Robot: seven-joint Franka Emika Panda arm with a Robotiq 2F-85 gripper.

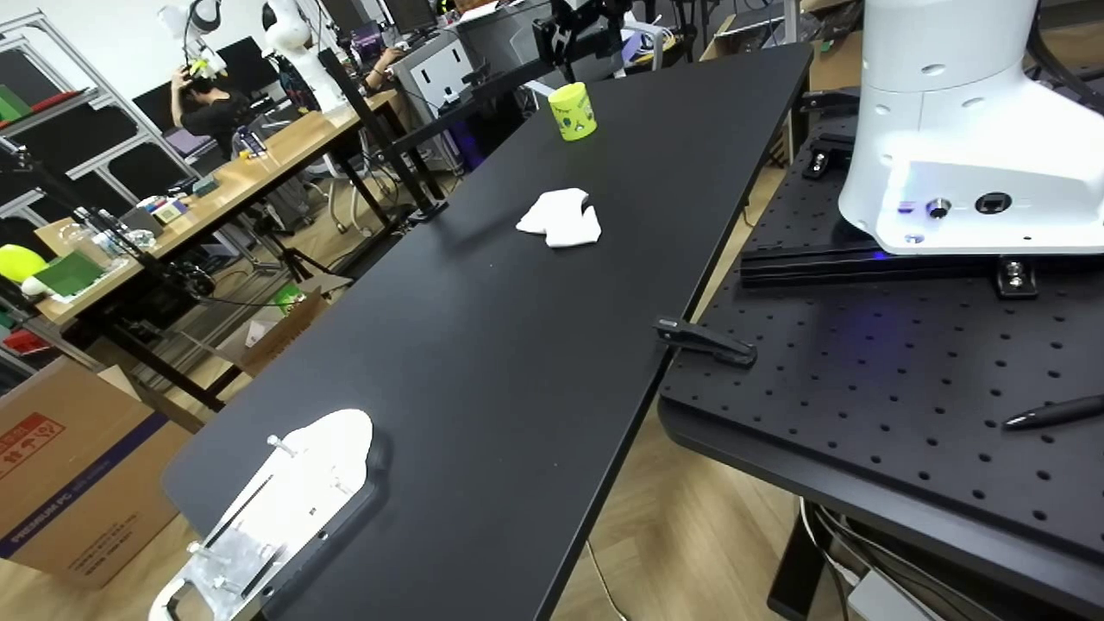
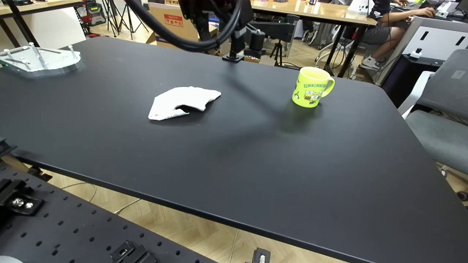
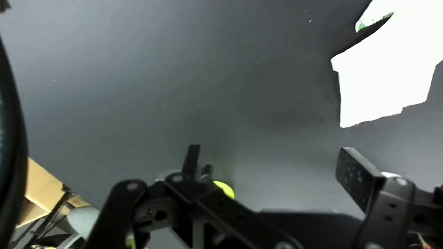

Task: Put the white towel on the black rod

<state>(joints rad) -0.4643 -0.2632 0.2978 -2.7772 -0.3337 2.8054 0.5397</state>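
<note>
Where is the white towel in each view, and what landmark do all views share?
In an exterior view: white towel above centre.
In an exterior view: white towel upper left of centre.
Wrist view: white towel at upper right, cut off.
Shared landmark: black table beneath it.

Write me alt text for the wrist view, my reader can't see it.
A white towel lies on a dark tabletop at upper right, partly out of view. The black pincer shows along the bottom, open and empty, hiding most of what appears to be a yellow-green mug.
</note>
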